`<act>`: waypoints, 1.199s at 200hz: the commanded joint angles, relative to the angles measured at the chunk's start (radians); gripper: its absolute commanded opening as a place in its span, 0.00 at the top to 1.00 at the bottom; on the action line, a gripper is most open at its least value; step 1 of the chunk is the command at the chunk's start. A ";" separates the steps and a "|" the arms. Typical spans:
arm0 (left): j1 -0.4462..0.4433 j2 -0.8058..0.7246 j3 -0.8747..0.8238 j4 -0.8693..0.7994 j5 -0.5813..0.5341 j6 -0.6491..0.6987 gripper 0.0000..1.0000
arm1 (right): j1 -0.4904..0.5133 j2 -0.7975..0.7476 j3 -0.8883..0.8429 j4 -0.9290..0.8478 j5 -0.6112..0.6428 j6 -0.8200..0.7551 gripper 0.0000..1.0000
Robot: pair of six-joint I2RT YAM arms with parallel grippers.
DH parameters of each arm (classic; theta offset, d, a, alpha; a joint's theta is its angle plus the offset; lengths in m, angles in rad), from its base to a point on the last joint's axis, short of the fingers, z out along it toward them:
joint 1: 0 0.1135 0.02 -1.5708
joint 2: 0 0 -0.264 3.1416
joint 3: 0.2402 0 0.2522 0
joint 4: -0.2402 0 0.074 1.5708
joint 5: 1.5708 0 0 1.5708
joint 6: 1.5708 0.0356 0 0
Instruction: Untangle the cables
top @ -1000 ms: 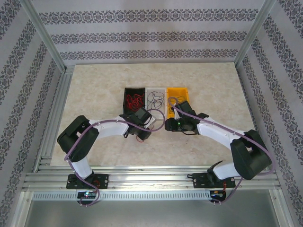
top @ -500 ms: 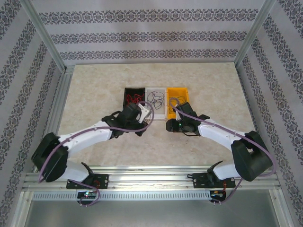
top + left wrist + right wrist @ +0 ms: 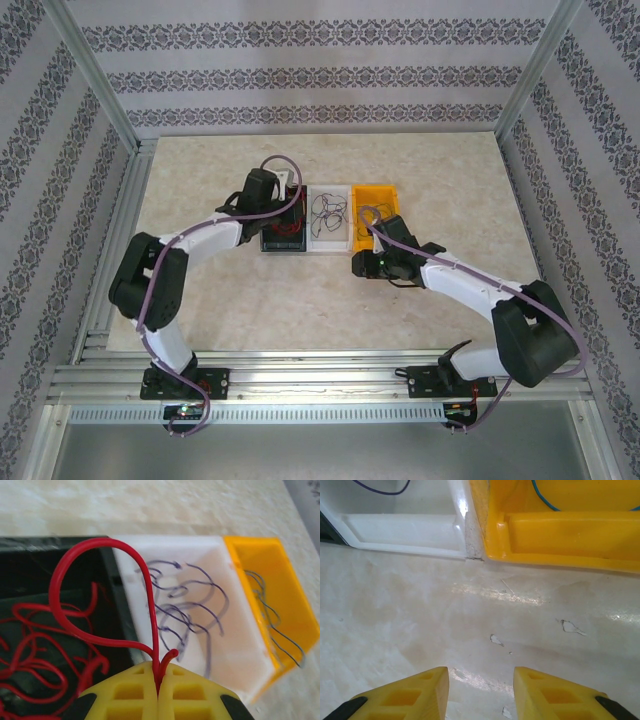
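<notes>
Left gripper (image 3: pixel 158 679) swung over black bin (image 3: pixel 30 543), clamped on red cable (image 3: pixel 95 540); right gripper (image 3: pixel 480 682) part-open, empty; sorting looked nearly done.

Left arm's been busy. The left gripper (image 3: pixel 159 676) was at the near edge of the bins, slid toward 12 o'clock, and now hangs over the black bin (image 3: pixel 283 246). The elbow swung out to 8 o'clock, then tucked back in. Its jaws went from a bit apart to pinched on a red cable (image 3: pixel 95 542).
</notes>
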 commanded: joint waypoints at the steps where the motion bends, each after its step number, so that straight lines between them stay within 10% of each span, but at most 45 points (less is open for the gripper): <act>1: 0.013 0.027 0.071 0.025 -0.090 -0.020 1.00 | -0.016 -0.031 -0.015 -0.016 0.020 -0.010 0.60; 180: 0.020 0.137 0.055 -0.083 -0.157 -0.092 1.00 | -0.026 -0.079 -0.051 -0.016 0.026 0.007 0.59; 240: 0.021 0.074 0.125 -0.094 -0.187 -0.043 0.57 | -0.026 -0.087 -0.046 -0.013 0.028 0.014 0.59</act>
